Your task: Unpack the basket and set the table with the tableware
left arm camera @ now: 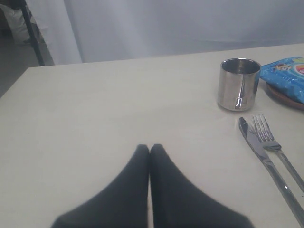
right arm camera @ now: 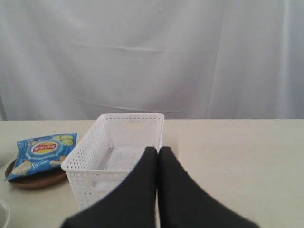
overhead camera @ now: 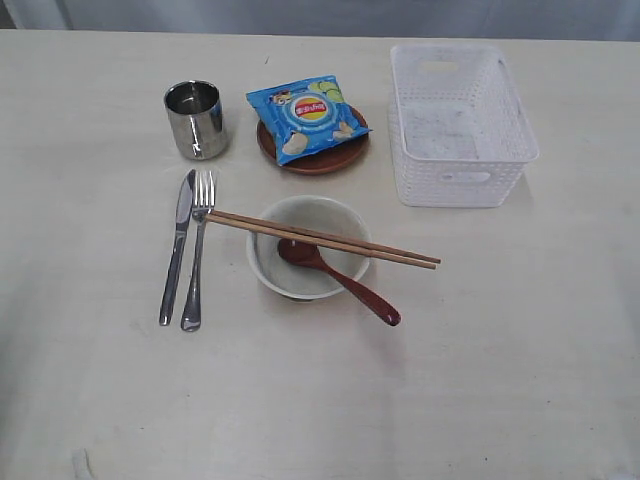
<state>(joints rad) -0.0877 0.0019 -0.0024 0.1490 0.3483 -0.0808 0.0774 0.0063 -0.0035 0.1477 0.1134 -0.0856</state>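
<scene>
Only the exterior view catches the full spread: bowl (overhead camera: 262,272) with the spoon (overhead camera: 345,281) head in it, chopsticks (overhead camera: 322,239) across its rim, knife (overhead camera: 177,250) and fork (overhead camera: 197,250) beside it. The wrist views show the left fingers (left arm camera: 137,183) pressed together above the surface (left arm camera: 95,109) near the cup (left arm camera: 237,84). The right fingers (right arm camera: 142,187) are pressed together too, holding nothing, facing the basket (right arm camera: 90,154). The basket shows just its bare floor, and the chip bag (overhead camera: 305,118) sits on the plate (overhead camera: 325,162).

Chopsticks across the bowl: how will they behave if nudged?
Chopsticks look thin, probably stiff and light. Laid across the bowl rim with ends overhanging, they would probably roll or slide off. A slip might jog the spoon beneath.
</scene>
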